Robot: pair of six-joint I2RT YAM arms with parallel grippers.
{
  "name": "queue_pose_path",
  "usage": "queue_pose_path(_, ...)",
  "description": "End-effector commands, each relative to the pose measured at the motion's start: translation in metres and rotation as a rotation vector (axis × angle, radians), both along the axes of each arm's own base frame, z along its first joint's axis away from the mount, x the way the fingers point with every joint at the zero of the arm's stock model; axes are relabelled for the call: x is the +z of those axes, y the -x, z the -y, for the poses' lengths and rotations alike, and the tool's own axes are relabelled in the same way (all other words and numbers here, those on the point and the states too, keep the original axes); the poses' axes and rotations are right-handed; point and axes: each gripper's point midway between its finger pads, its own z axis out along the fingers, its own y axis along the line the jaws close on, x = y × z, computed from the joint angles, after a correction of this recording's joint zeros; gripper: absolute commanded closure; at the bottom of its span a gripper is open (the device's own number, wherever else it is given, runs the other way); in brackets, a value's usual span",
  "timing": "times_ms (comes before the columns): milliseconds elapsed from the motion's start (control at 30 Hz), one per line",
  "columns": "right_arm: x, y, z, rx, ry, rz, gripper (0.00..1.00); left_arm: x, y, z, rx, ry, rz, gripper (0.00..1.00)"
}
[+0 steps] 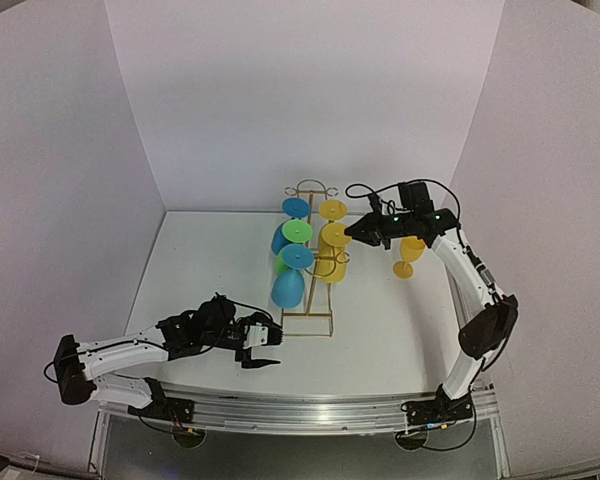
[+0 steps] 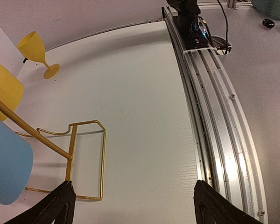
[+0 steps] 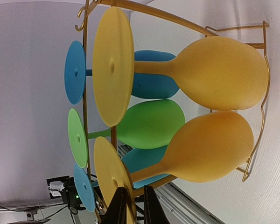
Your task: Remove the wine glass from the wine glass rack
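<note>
The gold wire wine glass rack (image 1: 320, 314) stands mid-table with several coloured glasses hanging upside down on it. My right gripper (image 1: 354, 232) is at the rack's right side. In the right wrist view its fingers (image 3: 133, 199) are shut on the rim of the foot of the nearer yellow wine glass (image 3: 210, 147), which still hangs on the rack's rail (image 3: 85, 70). A second yellow glass (image 3: 214, 72) hangs beside it. My left gripper (image 1: 265, 350) is open and empty, low by the rack's base (image 2: 102, 154).
Green (image 3: 151, 123) and blue (image 3: 74, 72) glasses hang on the rack's far side. A loose yellow glass (image 1: 410, 255) stands upright on the table right of the rack, also in the left wrist view (image 2: 37, 51). The metal rail (image 2: 219, 116) runs along the table's near edge.
</note>
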Motion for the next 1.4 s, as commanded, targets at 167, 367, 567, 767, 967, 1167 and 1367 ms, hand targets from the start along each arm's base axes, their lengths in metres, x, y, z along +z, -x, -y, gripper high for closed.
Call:
queue_pose_path(167, 0.008, 0.011, 0.011, -0.014, 0.001, -0.014, 0.92, 0.012, 0.000, -0.002, -0.006, 0.041, 0.031, 0.13)
queue_pose_path(367, 0.008, 0.012, 0.010, -0.012, -0.002, -0.022, 1.00, 0.012, 0.000, -0.002, -0.008, 0.043, 0.032, 0.13)
queue_pose_path(567, 0.013, 0.013, 0.009, -0.012, -0.019, -0.035, 1.00, 0.012, 0.001, -0.002, -0.009, 0.042, 0.035, 0.13)
queue_pose_path(767, 0.023, 0.012, 0.011, -0.037, -0.035, -0.041, 1.00, 0.012, 0.001, -0.003, -0.011, 0.043, 0.041, 0.13)
queue_pose_path(967, 0.030, 0.011, 0.025, -0.093, -0.031, -0.028, 1.00, 0.013, 0.002, -0.003, -0.017, 0.047, 0.048, 0.13)
queue_pose_path(1167, 0.034, 0.009, 0.030, -0.117, -0.030, -0.019, 1.00, 0.013, 0.002, -0.004, -0.019, 0.049, 0.054, 0.13)
queue_pose_path(1367, 0.037, 0.006, 0.036, -0.138, -0.027, -0.004, 1.00, 0.015, 0.001, -0.004, -0.013, 0.053, 0.056, 0.13)
